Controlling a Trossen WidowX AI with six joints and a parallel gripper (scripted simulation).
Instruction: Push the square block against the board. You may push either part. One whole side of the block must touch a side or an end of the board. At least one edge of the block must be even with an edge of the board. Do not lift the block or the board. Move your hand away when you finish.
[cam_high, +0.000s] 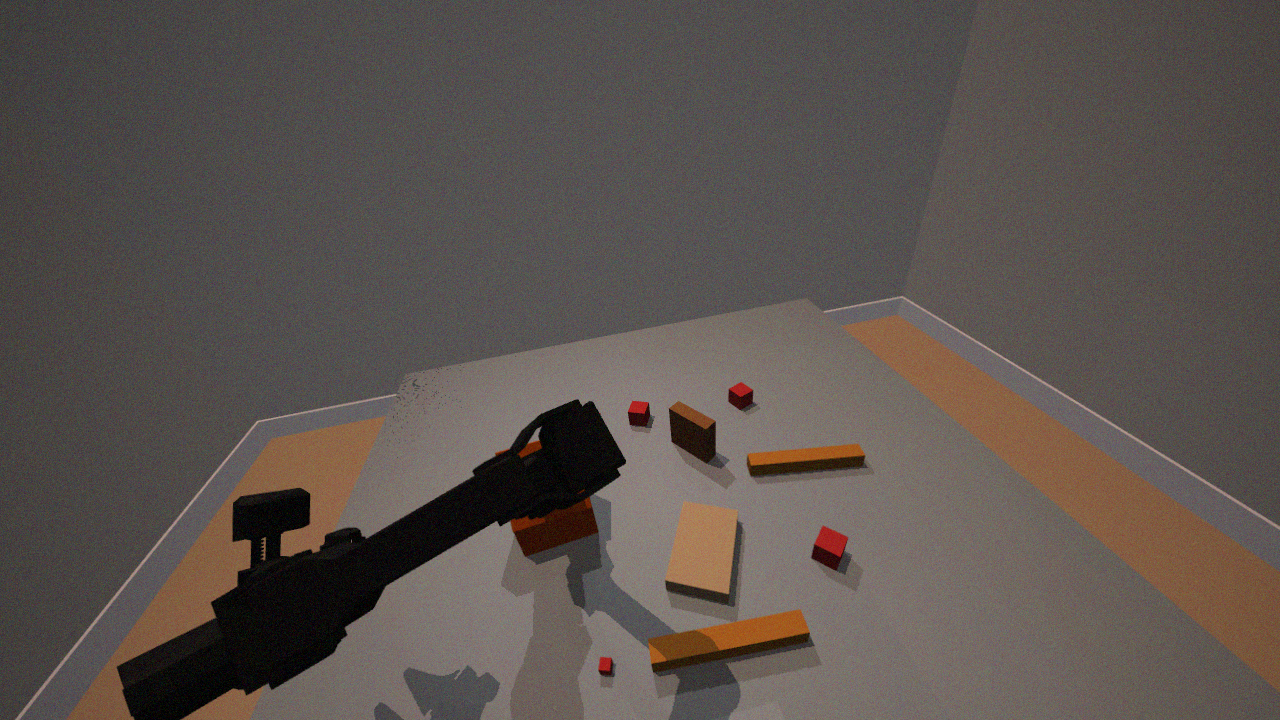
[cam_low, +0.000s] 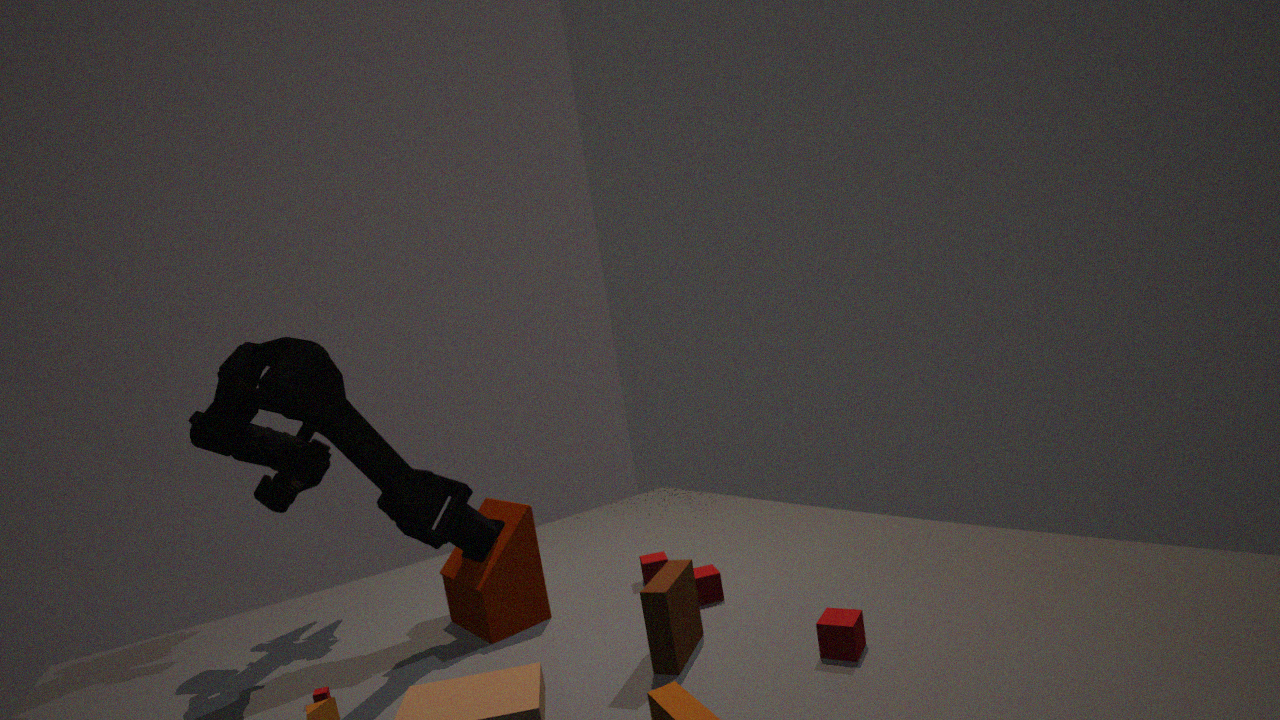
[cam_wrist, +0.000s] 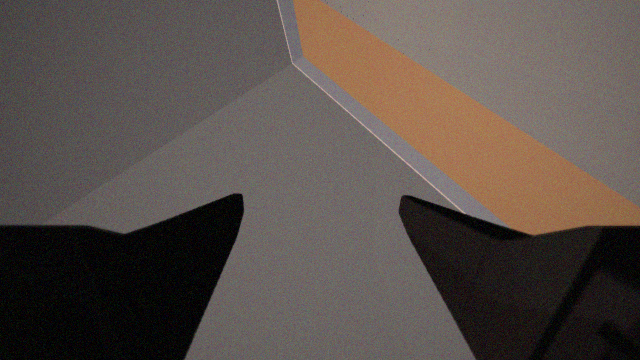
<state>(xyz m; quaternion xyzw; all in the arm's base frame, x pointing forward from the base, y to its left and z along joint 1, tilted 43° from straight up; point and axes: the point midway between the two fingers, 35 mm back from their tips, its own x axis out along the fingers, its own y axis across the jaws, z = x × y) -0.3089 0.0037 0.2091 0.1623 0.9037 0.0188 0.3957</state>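
Note:
A flat tan board (cam_high: 703, 548) (cam_low: 483, 696) lies on the table. A thin brown block, squarish in face (cam_high: 692, 433) (cam_low: 673, 617), stands on its edge behind the board in the top view, with a wide gap between them; it looks the likeliest square block. Neither part is touched by the arm. My gripper (cam_wrist: 323, 203) is open, with nothing between its fingers in the wrist view. The arm is folded back, with its hand up in the air, well left of both parts in the top and exterior views. The fingers are too dark to make out there.
Several red cubes (cam_high: 829, 546) (cam_low: 840, 634) lie around the parts. One orange bar (cam_high: 805, 459) lies right of the brown block, another (cam_high: 729, 639) in front of the board. An orange wedge (cam_high: 554, 528) (cam_low: 517, 582) stands under the arm's base.

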